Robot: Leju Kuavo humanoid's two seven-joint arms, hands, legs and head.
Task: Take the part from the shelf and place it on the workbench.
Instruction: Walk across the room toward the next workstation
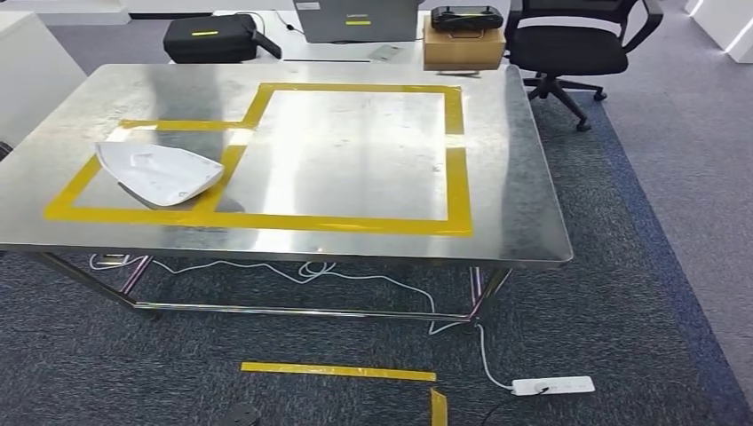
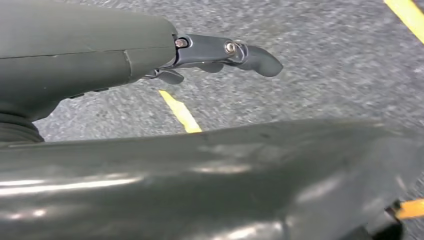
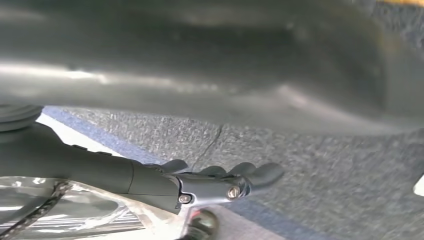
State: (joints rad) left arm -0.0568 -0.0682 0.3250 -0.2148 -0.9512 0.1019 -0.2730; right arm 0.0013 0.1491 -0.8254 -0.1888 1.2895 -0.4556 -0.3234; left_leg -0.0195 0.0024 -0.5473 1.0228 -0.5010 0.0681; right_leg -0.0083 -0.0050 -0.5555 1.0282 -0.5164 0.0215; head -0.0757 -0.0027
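The part (image 1: 160,173), a white curved shell with a pointed end, lies on the steel workbench (image 1: 524,195). It sits inside the smaller yellow-taped rectangle at the bench's left. In the left wrist view my left hand (image 2: 215,52) hangs over grey carpet with its fingers stretched out and nothing in them. My right hand (image 3: 215,182) likewise hangs above the carpet in the right wrist view, fingers extended and holding nothing. Both hands are far from the part.
A larger yellow-taped square (image 1: 355,155) marks the bench's middle. Behind the bench stand a black case (image 1: 211,37), a cardboard box (image 1: 463,44) and an office chair (image 1: 577,40). A white power strip (image 1: 552,385) and cable lie on the carpet, beside yellow floor tape (image 1: 337,370).
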